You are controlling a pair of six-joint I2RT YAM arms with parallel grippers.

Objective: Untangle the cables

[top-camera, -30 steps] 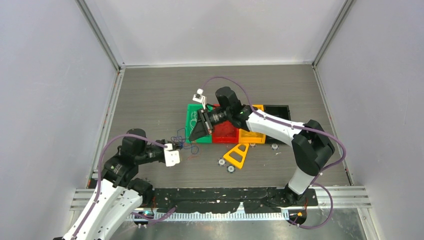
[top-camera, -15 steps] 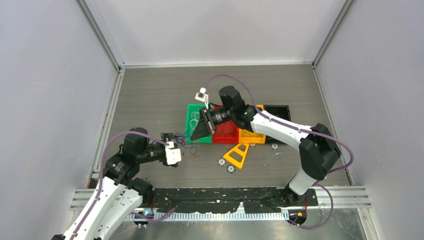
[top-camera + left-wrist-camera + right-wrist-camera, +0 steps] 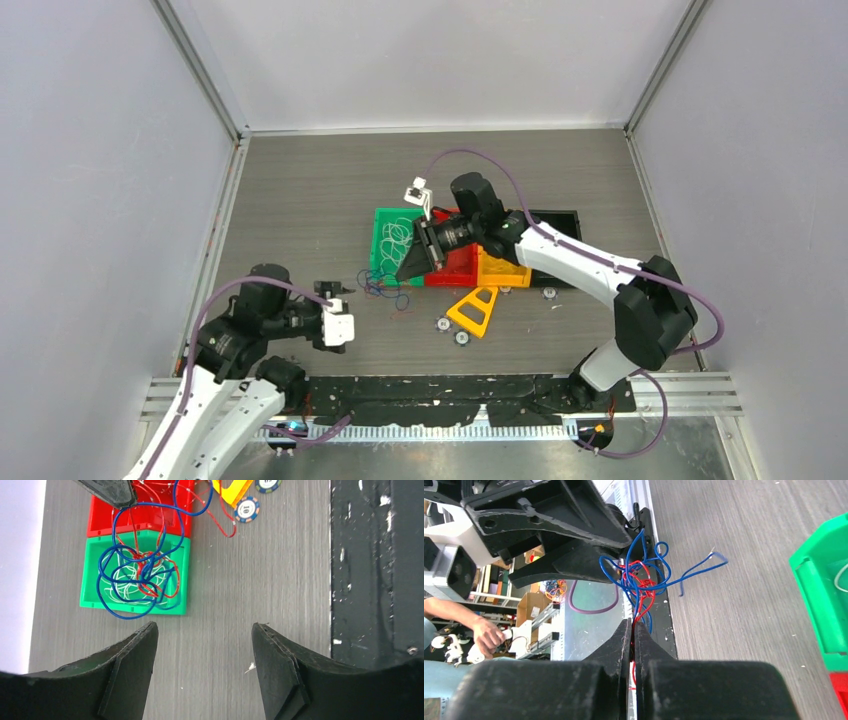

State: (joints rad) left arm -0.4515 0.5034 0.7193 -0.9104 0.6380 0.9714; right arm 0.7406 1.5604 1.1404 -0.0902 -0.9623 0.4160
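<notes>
The cables (image 3: pixel 383 285) are a knot of blue and red wire hanging just in front of the green tray (image 3: pixel 381 222). My right gripper (image 3: pixel 632 622) is shut on red and blue strands, and the tangle (image 3: pixel 641 577) dangles beyond its tips. In the left wrist view the same blue and red loops (image 3: pixel 140 575) rise to the right gripper's tip (image 3: pixel 114 492). A white cable (image 3: pixel 120 587) lies coiled inside the green tray (image 3: pixel 90 600). My left gripper (image 3: pixel 204 627) is open over bare table, holding nothing, a short way left of the tangle (image 3: pixel 342 305).
Red (image 3: pixel 452 272), orange (image 3: pixel 500 273) and black (image 3: pixel 560 220) trays stand in a row right of the green one. A yellow triangular piece (image 3: pixel 473 310) and round discs (image 3: pixel 442 324) lie in front of them. A black strip (image 3: pixel 370 580) runs along the table's near edge.
My left gripper opened, let go of the cables and drew back toward the near left. The right arm shifted a little to the right, keeping the tangle.
</notes>
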